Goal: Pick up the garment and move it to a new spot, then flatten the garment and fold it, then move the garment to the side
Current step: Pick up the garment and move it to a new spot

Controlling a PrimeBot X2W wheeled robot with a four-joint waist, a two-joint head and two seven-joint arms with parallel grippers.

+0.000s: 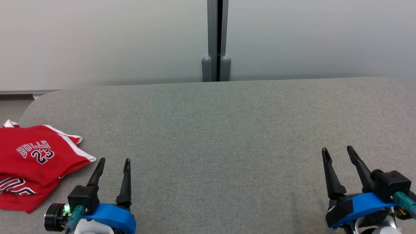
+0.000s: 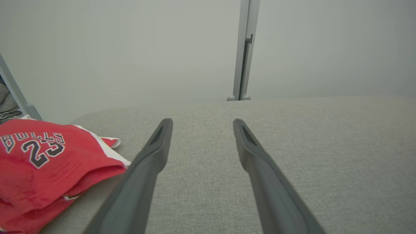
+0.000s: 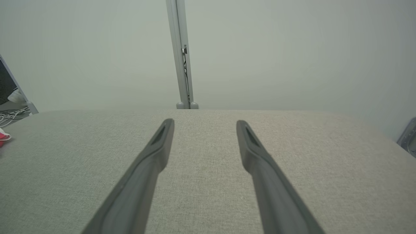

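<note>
Grey fabric worktop, plain pale wall panels behind it and a grey post at the seam, so nothing much to snag on. Both my tools sit low in the head view with nothing in them: left tool at lower left with its fingers spread, right tool at lower right, spread just the same.

The red jersey lies at the lower left of the frame, just beside the left tool but not touching it. It's in a couple of overlapping layers, white-trimmed edge pointing toward the middle.

My take on handling: thin, light, floppy knit, probably a bit slick, so it'll sag and slide rather than hold shape. I'd pinch the white trim or a shoulder, two corners at once so it hangs flat. Grabbing the thick middle would likely lift it as a lump.
</note>
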